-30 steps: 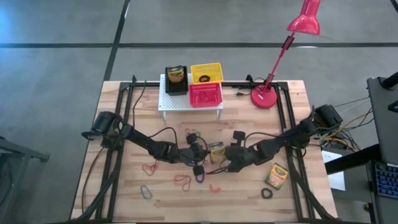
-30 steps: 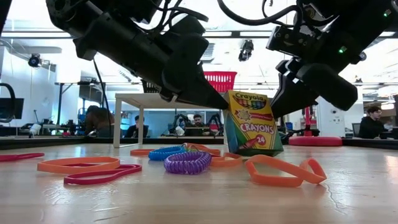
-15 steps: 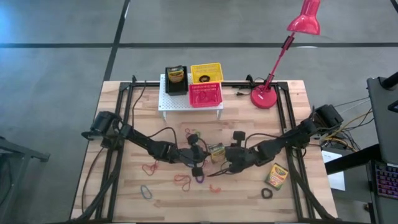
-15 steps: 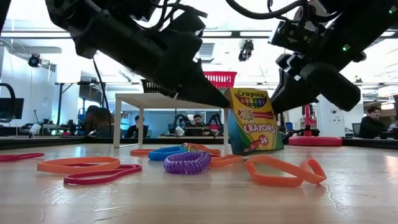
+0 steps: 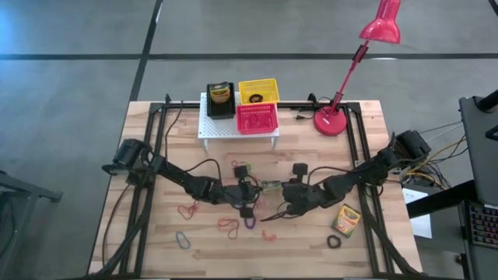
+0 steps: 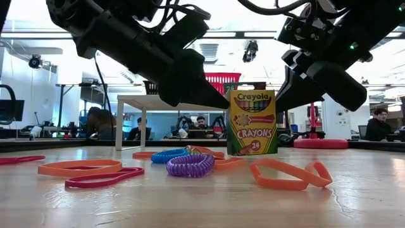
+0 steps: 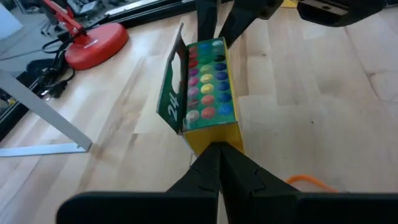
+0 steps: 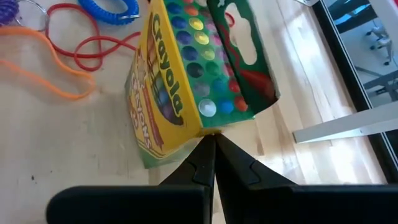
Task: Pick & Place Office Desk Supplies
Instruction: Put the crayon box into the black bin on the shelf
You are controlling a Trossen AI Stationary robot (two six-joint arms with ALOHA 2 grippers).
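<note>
Crayon box (image 6: 252, 123) now upright at table centre, tilted a second ago; lid flap open. Left gripper (image 7: 216, 151) and right gripper (image 8: 210, 140), both clenched empty, press tips against opposite sides. Box righted, not grasped; basket transfer judged pending.

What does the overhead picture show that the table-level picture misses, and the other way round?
Only the overhead view shows a second crayon box lying near the table's right edge, a black basket and a yellow basket on the white rack, and the red lamp whole. Only the table-level view shows people in the room behind, and the upright crayon box's printed front. Both show the left gripper and the right gripper shut at either side of that box, with coloured loops scattered around.
</note>
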